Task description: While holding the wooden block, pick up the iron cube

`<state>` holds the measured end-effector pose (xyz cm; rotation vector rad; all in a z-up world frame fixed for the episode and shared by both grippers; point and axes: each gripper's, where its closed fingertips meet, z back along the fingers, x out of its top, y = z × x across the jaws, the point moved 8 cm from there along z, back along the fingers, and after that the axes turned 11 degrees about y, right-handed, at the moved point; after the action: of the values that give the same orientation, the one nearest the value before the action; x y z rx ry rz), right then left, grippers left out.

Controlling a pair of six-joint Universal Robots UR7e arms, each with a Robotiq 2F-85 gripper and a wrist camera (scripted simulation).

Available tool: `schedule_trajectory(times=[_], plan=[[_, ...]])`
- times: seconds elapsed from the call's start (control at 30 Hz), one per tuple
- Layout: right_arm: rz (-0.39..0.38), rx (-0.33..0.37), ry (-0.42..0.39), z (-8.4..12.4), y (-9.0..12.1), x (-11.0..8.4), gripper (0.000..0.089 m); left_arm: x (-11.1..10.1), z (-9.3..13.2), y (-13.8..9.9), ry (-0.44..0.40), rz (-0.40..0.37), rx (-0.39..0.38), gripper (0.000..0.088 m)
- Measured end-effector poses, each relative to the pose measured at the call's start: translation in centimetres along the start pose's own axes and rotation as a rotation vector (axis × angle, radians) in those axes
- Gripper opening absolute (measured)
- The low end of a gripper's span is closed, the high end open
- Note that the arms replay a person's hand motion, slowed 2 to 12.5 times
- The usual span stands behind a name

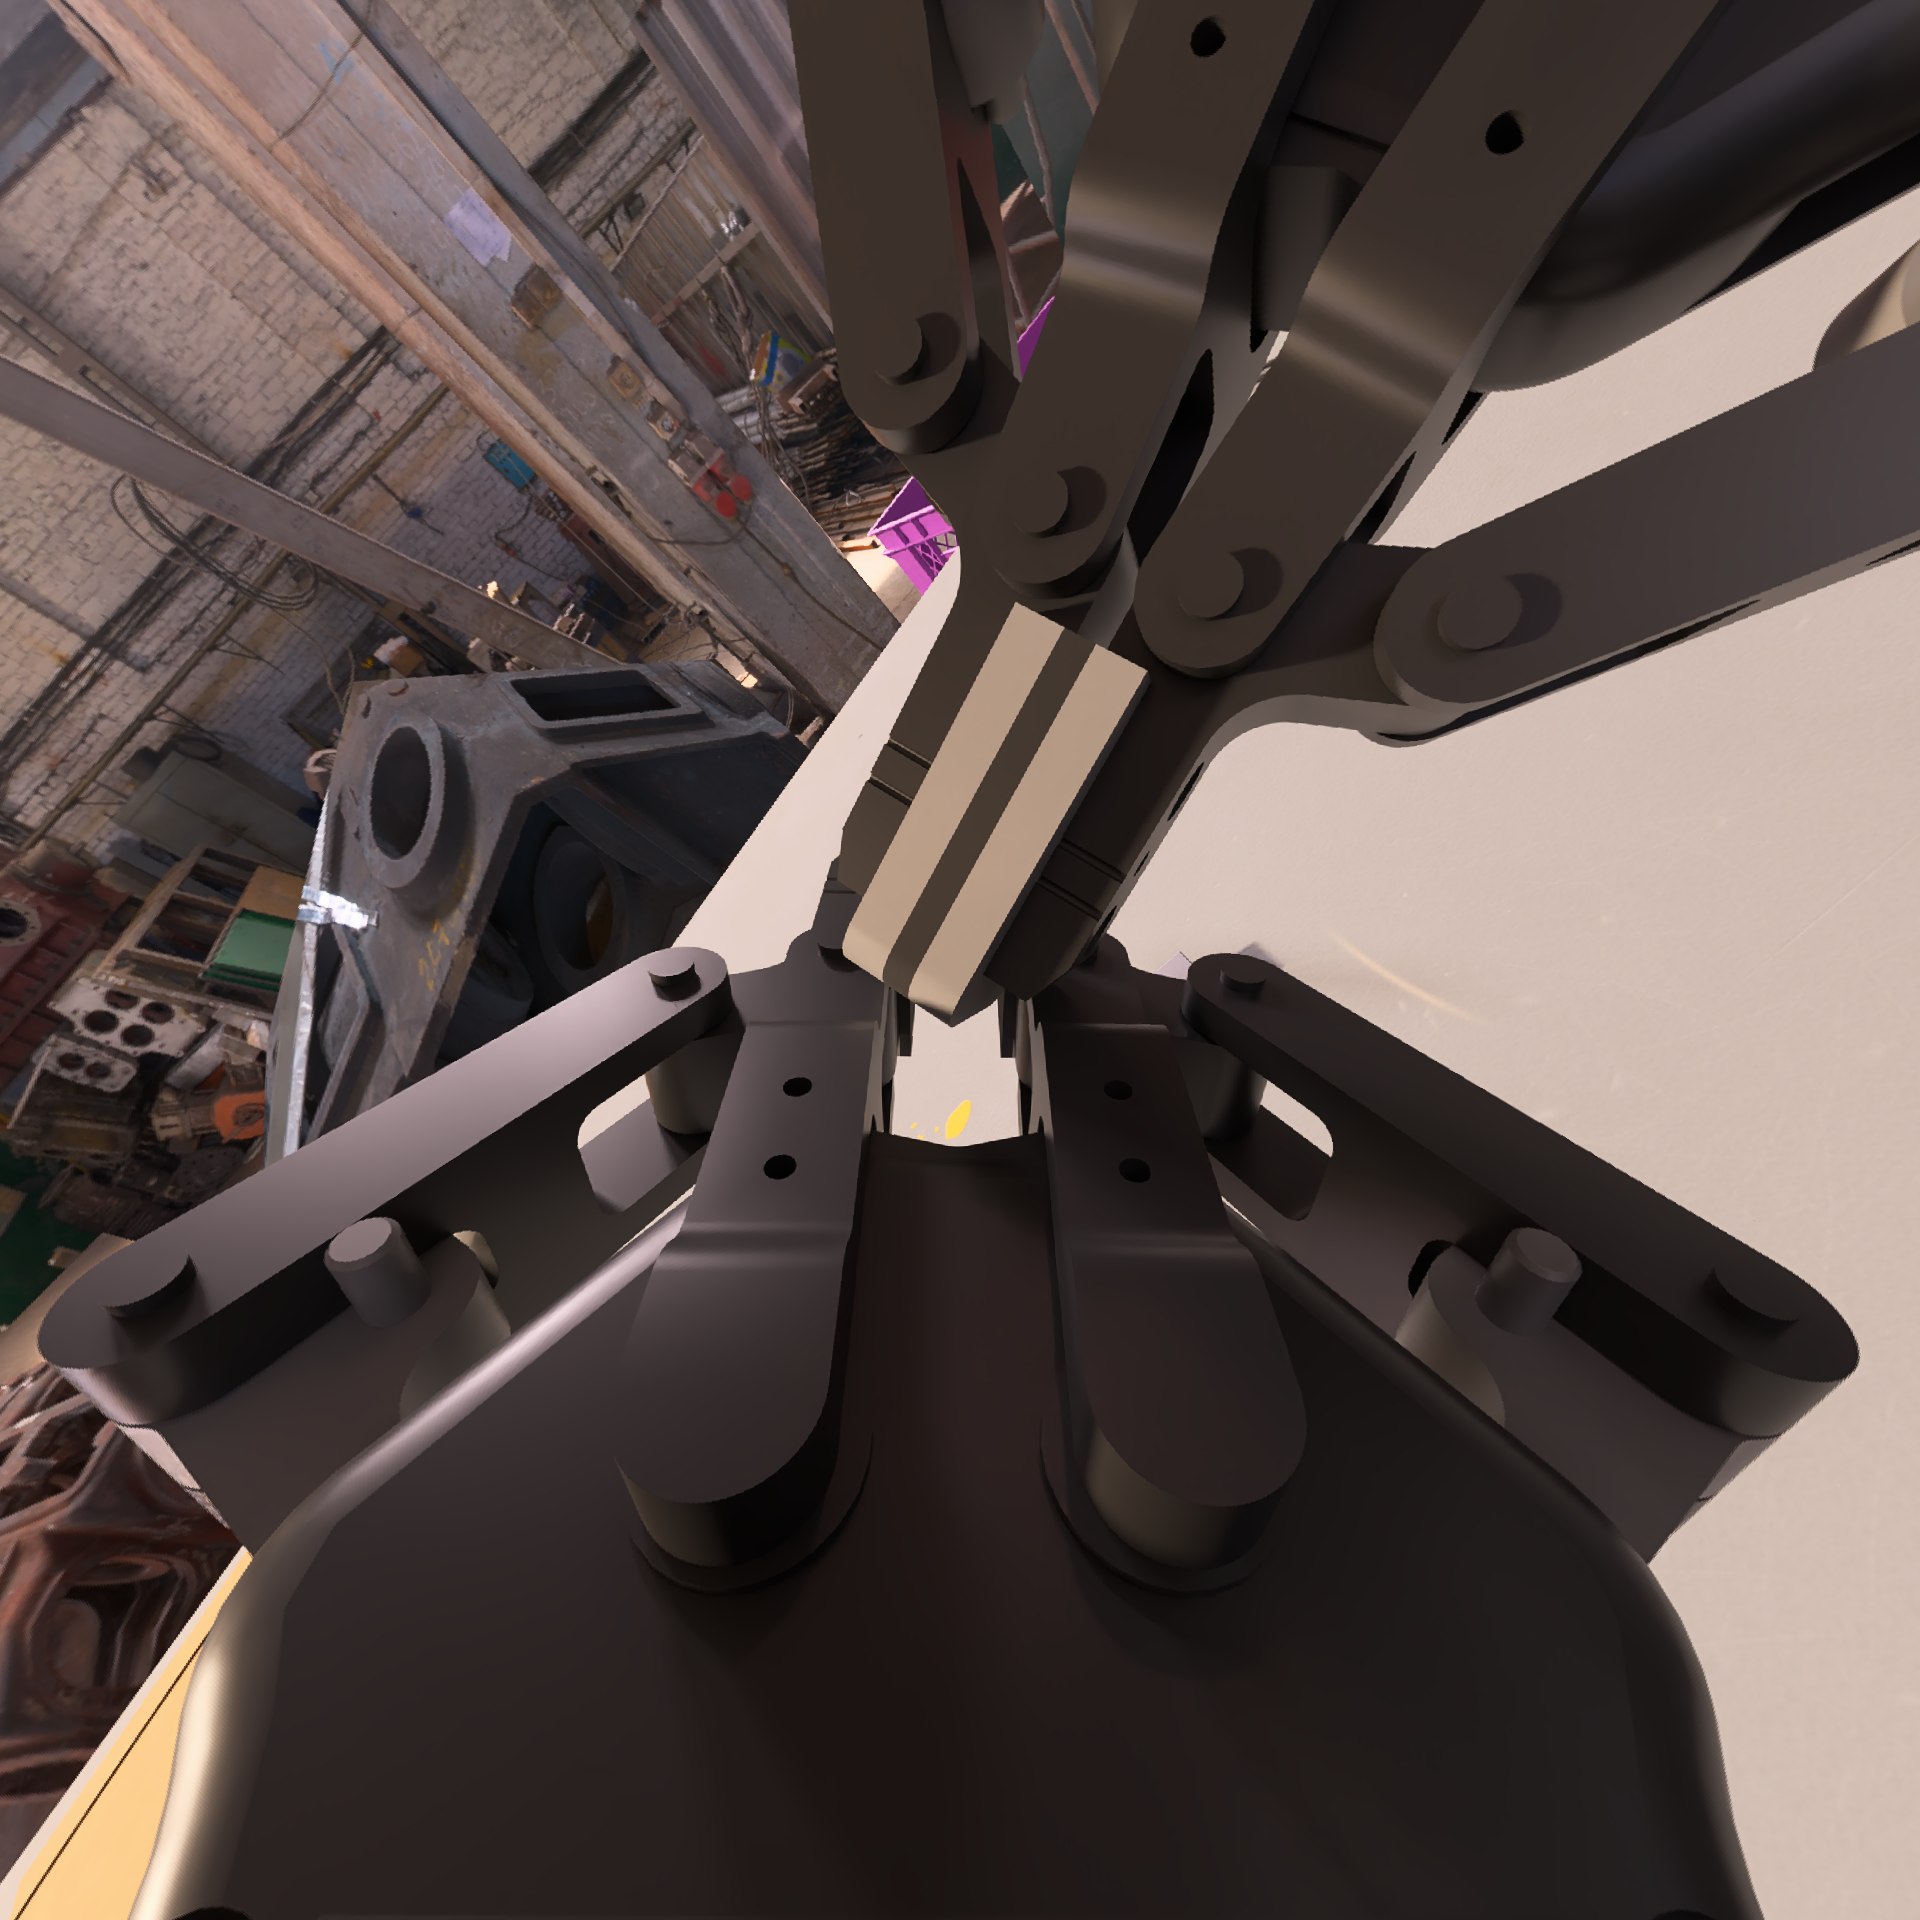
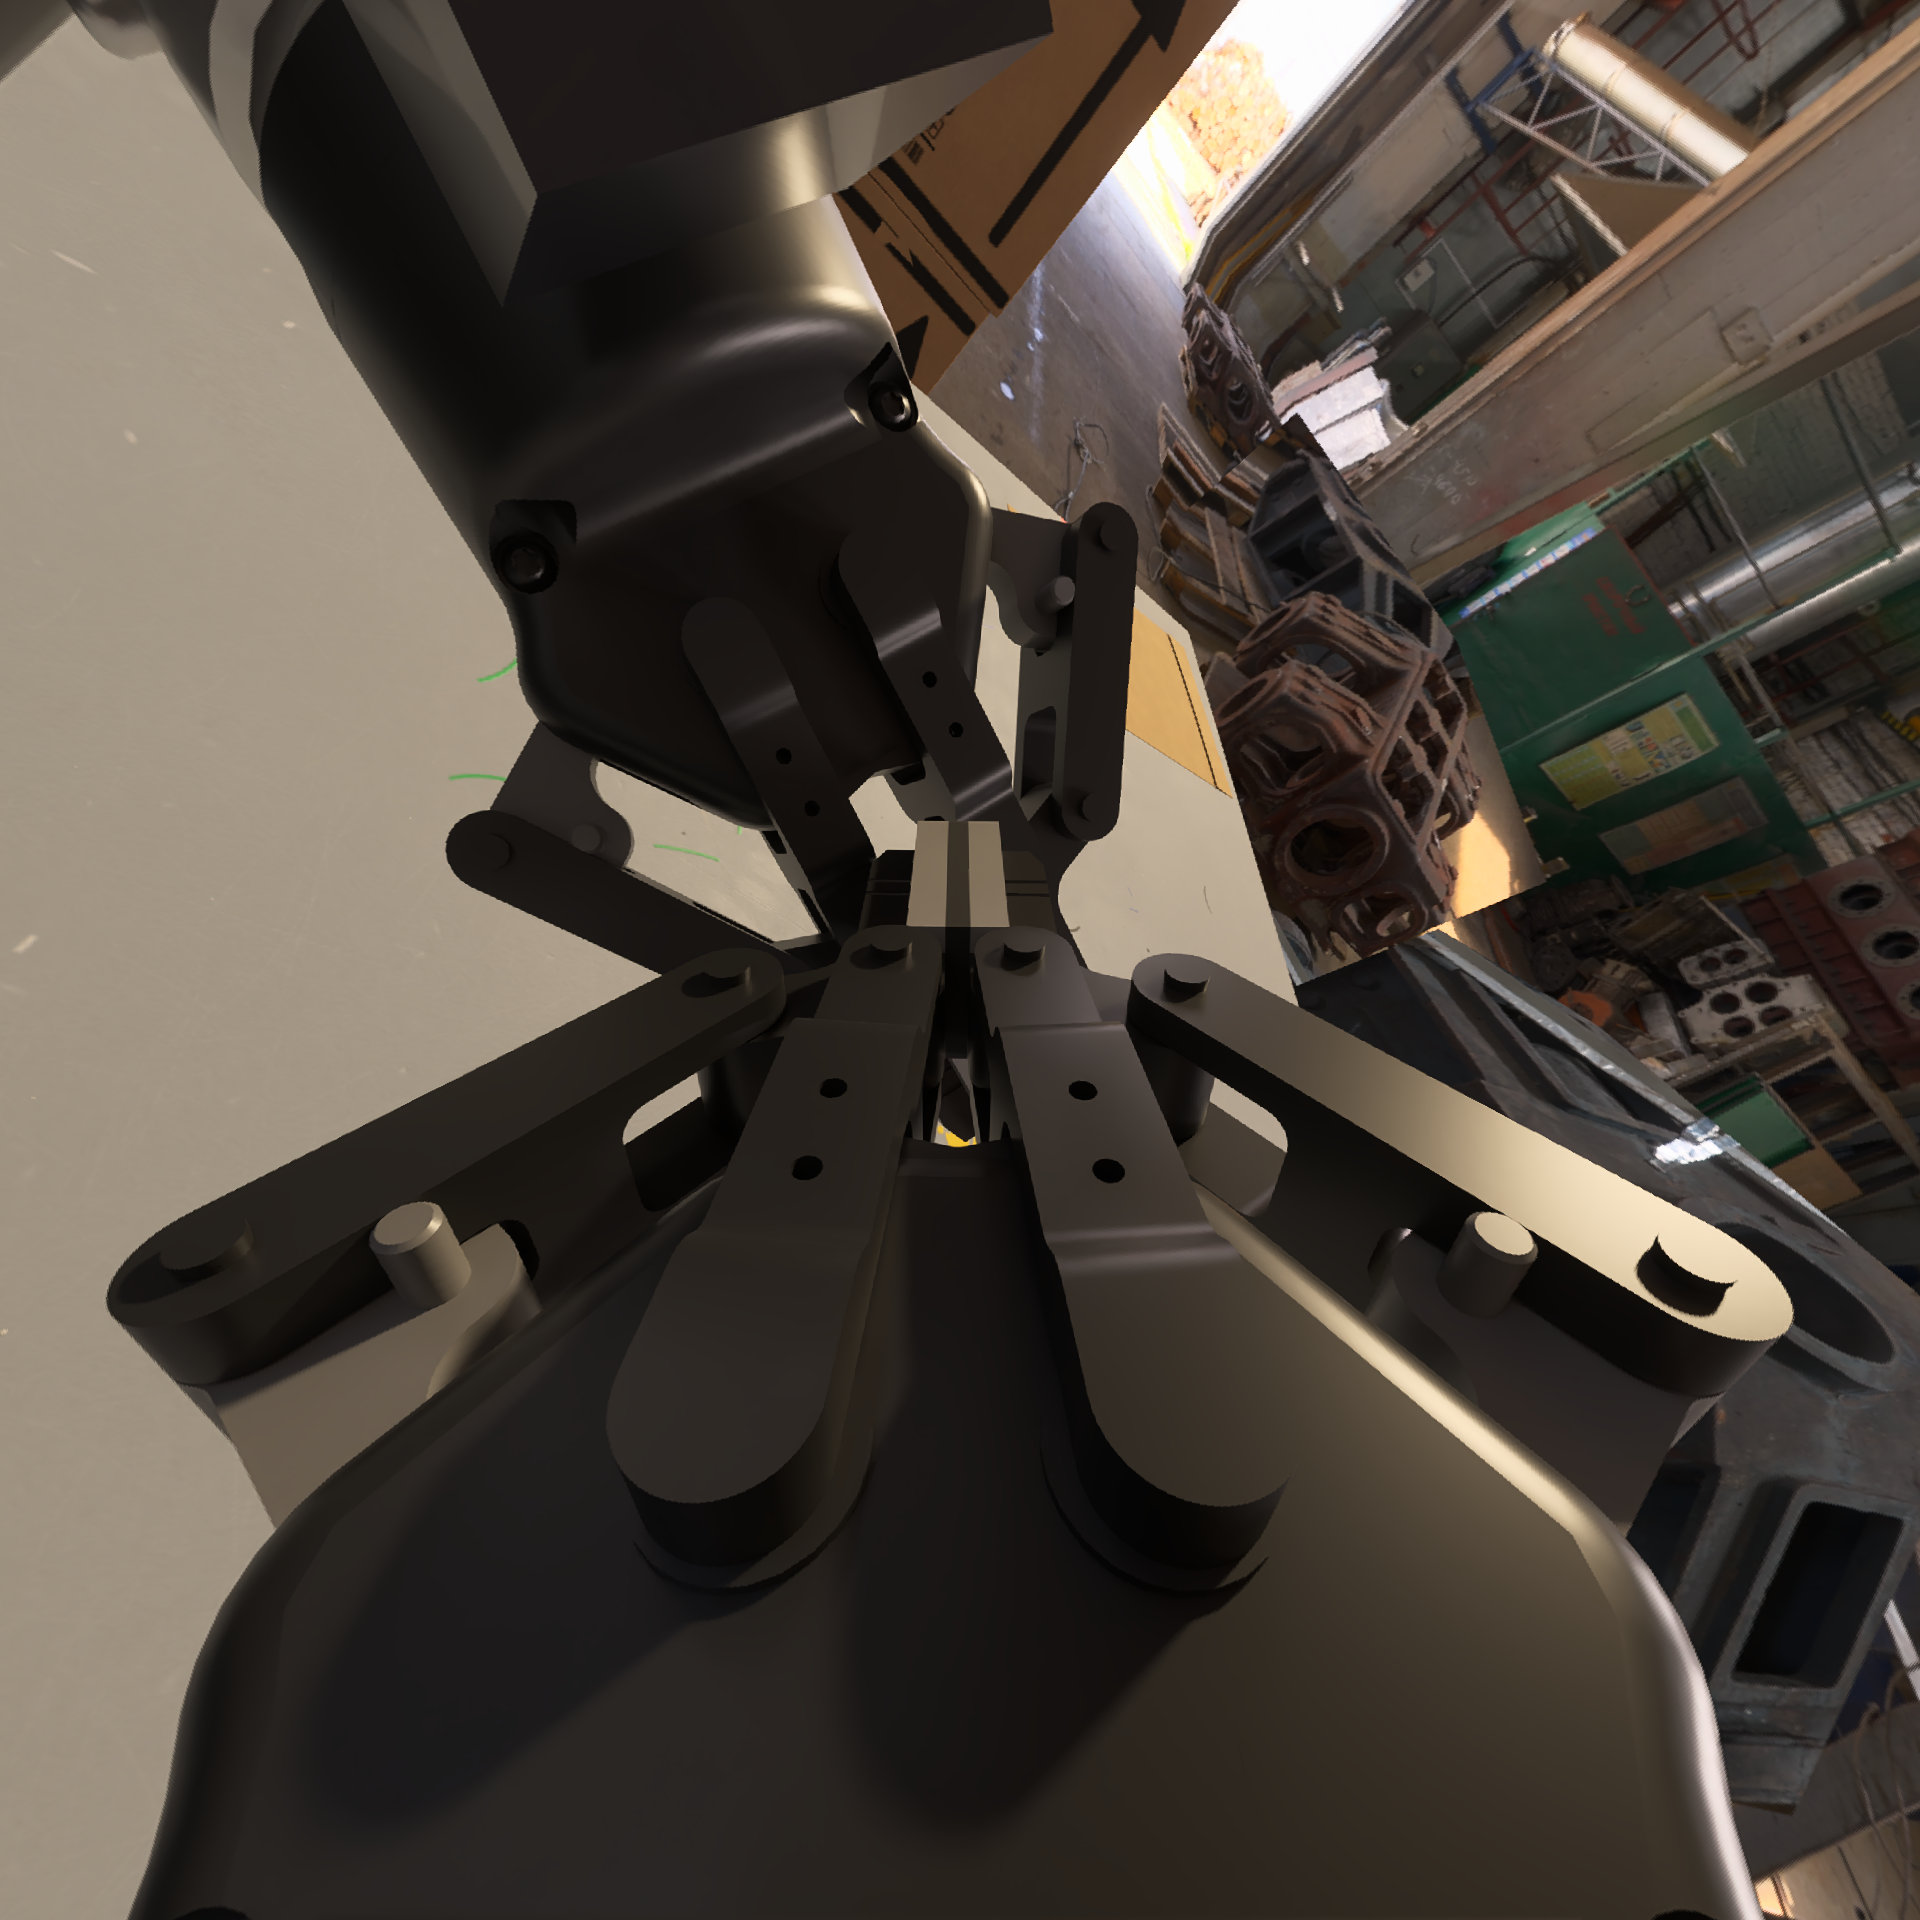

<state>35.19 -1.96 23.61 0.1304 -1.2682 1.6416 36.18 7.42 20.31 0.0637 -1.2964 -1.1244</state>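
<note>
Neither the wooden block nor the iron cube shows in either view. My left gripper (image 1: 951,1003) is shut and empty, low over the pale table (image 1: 1507,935). My right gripper (image 1: 940,935) comes in from above in the left wrist view, its light pads (image 1: 997,810) pressed together with nothing between them. The two grippers meet almost tip to tip. In the right wrist view my right gripper (image 2: 958,987) is shut, and the left gripper (image 2: 958,904) faces it from above with its pads together. The tips hide whatever lies under them.
A purple crate (image 1: 914,535) stands at the table's far end. A brown cardboard box (image 2: 997,166) sits behind the left arm. A yellow patch (image 2: 1169,696) lies near the table edge. Workshop machinery fills the background beyond the edge.
</note>
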Motion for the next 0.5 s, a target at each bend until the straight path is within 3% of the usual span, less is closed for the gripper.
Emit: schedule_trajectory(times=[0.5], plan=[[-0.032, 0.037, -0.012, 0.42, -0.4, -0.23, 0.0, 0.13, -0.06, -0.09, -0.045, 0.077, -0.04, 0.0129]])
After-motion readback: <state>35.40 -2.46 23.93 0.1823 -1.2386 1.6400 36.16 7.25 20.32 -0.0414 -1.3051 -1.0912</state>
